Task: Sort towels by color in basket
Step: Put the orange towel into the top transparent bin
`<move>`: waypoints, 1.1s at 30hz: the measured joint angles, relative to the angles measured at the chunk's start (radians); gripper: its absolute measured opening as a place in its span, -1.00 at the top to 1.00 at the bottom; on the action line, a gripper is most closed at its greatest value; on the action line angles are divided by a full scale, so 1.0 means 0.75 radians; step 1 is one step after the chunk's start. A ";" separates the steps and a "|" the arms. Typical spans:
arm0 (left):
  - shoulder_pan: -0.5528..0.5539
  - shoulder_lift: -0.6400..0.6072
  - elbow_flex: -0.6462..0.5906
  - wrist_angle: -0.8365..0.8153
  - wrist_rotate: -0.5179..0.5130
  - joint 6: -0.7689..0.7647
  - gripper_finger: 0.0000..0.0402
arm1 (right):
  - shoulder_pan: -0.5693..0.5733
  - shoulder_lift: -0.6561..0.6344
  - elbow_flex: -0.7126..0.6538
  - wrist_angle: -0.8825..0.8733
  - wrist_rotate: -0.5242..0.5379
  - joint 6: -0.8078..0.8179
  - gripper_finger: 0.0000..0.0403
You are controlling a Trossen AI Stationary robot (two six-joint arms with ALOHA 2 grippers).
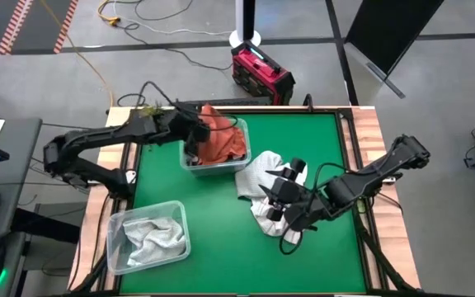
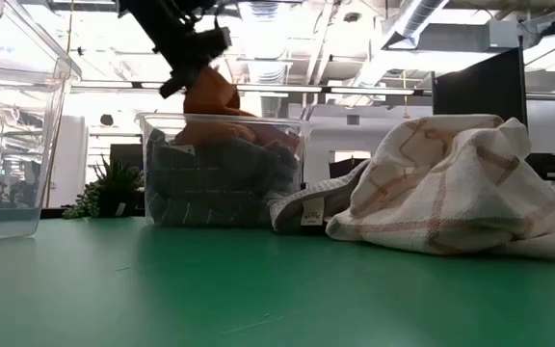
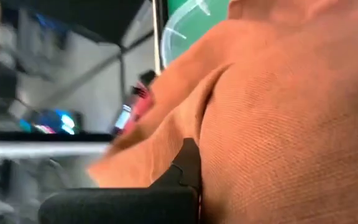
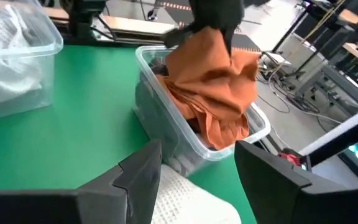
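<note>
The left hand (image 1: pixel 195 125) hangs over the far bin (image 1: pixel 190 162), fingers pinched together on the orange towel (image 1: pixel 221 140). The towel droops from the hand and bunches down into that bin. Under it, inside the same bin, lies a dark grey towel (image 2: pixel 215 178).

The right hand (image 1: pixel 280 196) hangs high over the worktop (image 1: pixel 221 247), fingers (image 4: pixel 142 171) spread apart and holding nothing. Right beneath and beside it is a heap of white towels (image 1: pixel 262 177), one with thin red grid lines (image 2: pixel 451 183), touching the near side of the far bin.

Well off from both hands, at the worktop's front left corner, a second clear bin (image 1: pixel 114 247) holds a light, crumpled towel (image 1: pixel 155 239).
</note>
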 joint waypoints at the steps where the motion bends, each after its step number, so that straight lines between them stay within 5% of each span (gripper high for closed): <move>1: -0.002 0.026 0.000 0.006 0.015 -0.087 1.00 | 0.000 -0.002 -0.016 0.009 0.006 0.010 -0.19; 5: 0.006 0.137 0.054 -0.086 0.201 -0.355 1.00 | -0.008 -0.006 -0.079 -0.051 0.007 0.082 -0.19; 15: -0.086 0.410 0.214 -0.346 0.284 -0.264 0.96 | -0.067 -0.065 -0.251 -0.134 0.007 0.283 -0.19; 22: 0.015 0.545 0.376 -0.557 0.793 -0.118 0.99 | -0.019 -0.107 -0.371 -0.022 0.007 0.306 -0.19; 33: 0.049 0.547 0.429 -0.618 0.795 0.271 0.96 | 0.036 -0.144 -0.377 -0.038 0.010 0.320 -0.19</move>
